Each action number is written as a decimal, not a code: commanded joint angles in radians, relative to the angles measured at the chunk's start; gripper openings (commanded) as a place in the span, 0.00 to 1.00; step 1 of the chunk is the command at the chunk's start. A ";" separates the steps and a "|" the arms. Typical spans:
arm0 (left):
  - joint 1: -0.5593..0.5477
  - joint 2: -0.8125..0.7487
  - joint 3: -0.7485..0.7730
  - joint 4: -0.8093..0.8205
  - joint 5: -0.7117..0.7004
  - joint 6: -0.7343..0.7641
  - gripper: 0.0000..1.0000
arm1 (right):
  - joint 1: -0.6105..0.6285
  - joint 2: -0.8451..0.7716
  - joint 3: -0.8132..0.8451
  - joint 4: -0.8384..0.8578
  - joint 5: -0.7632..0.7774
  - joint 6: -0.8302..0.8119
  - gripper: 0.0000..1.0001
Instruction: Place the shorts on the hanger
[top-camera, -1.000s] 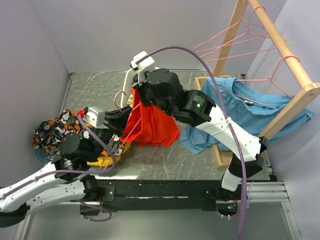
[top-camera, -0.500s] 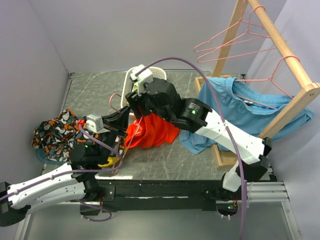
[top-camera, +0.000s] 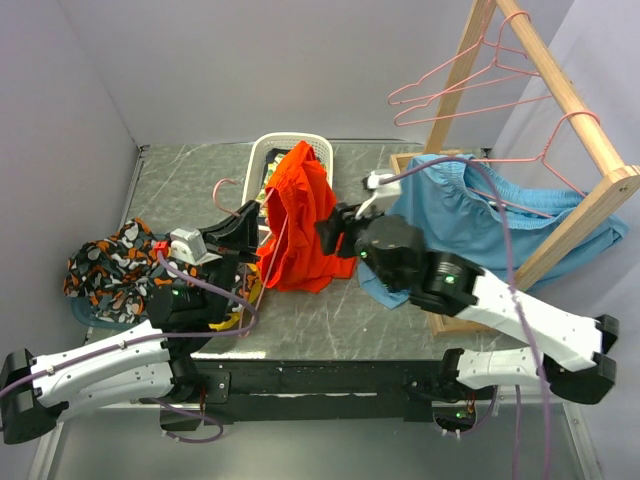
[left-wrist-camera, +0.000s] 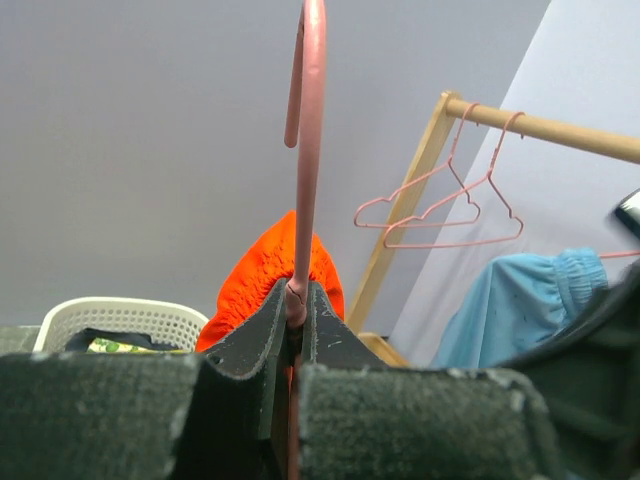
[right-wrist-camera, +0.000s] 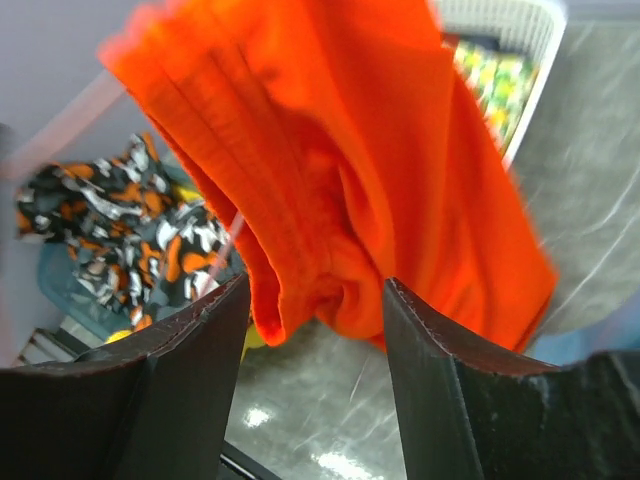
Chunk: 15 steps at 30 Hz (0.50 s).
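Nearest, the left gripper (left-wrist-camera: 298, 300) is clamped tight on the neck of the pink hanger (left-wrist-camera: 308, 150), hook upright. Just beyond, at its two o'clock, the shorts (top-camera: 300, 215) seem draped on that hanger, long axis running twelve to six. The right gripper (right-wrist-camera: 315, 290), jaws apart and empty, sits closest, the cloth at its nine o'clock from above. Farther off, at two o'clock, stands the wooden rack (top-camera: 560, 80).

Soft even light; motion-blurred shorts (right-wrist-camera: 380, 170)
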 joint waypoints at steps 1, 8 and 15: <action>-0.009 0.013 0.060 0.156 0.003 0.033 0.01 | 0.004 0.108 -0.084 0.152 -0.022 0.146 0.62; -0.014 0.040 0.095 0.169 -0.010 0.071 0.01 | 0.012 0.229 -0.118 0.250 -0.049 0.230 0.61; -0.014 0.060 0.120 0.192 -0.029 0.082 0.01 | 0.010 0.326 -0.142 0.324 -0.003 0.318 0.62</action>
